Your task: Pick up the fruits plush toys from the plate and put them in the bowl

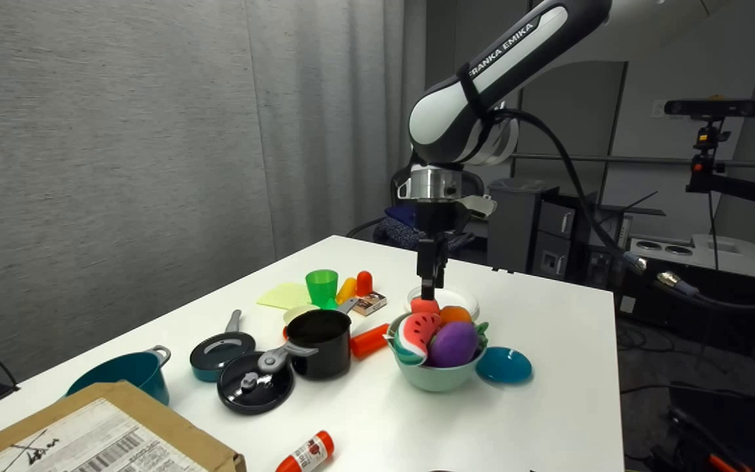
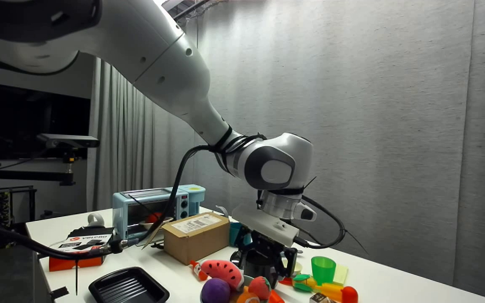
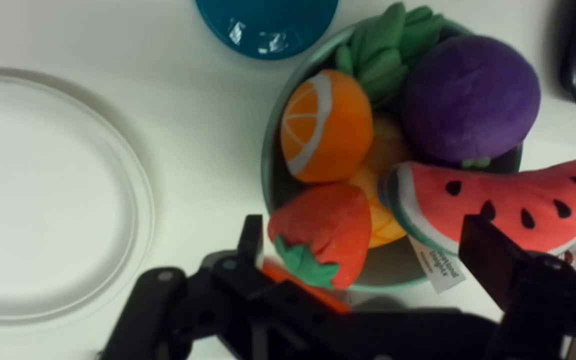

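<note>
The mint-green bowl (image 1: 436,378) holds several plush fruits: a red strawberry (image 3: 325,225), an orange (image 3: 330,125), a yellow-orange pineapple (image 3: 383,227), a purple plum (image 3: 470,97) and a watermelon slice (image 3: 508,205). The strawberry lies against the rim on the plate side, and the watermelon juts over the rim. The white plate (image 3: 43,190) is bare and stands beside the bowl. My gripper (image 3: 362,225) is open with nothing held between its fingers. It is above the bowl's edge, one finger beside the strawberry, the other over the watermelon. In an exterior view the plush fruits (image 2: 225,273) partly hide the bowl.
A blue disc (image 1: 504,365) lies beside the bowl. A black pot (image 1: 320,344), a red cylinder (image 1: 369,341), a green cup (image 1: 322,287) and a small box (image 1: 370,303) stand near it. A cardboard box (image 2: 196,237) and a black tray (image 2: 129,286) are also on the table.
</note>
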`<action>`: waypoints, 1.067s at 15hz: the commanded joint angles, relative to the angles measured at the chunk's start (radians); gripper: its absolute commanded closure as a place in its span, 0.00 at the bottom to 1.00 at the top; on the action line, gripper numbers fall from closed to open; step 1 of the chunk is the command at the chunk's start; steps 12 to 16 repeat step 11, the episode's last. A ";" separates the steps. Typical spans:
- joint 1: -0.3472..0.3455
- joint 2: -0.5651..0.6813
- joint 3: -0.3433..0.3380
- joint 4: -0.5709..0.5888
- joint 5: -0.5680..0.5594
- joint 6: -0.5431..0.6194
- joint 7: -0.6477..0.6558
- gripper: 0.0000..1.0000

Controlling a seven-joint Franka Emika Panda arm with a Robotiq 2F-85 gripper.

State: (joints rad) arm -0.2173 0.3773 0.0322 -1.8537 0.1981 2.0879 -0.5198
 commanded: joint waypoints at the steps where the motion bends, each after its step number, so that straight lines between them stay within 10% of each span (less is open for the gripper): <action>1: 0.024 -0.053 -0.027 -0.019 -0.038 0.162 0.042 0.00; 4: 0.038 -0.091 -0.034 -0.038 -0.063 0.318 0.100 0.00; 16: 0.048 -0.123 -0.045 -0.025 -0.107 0.292 0.173 0.00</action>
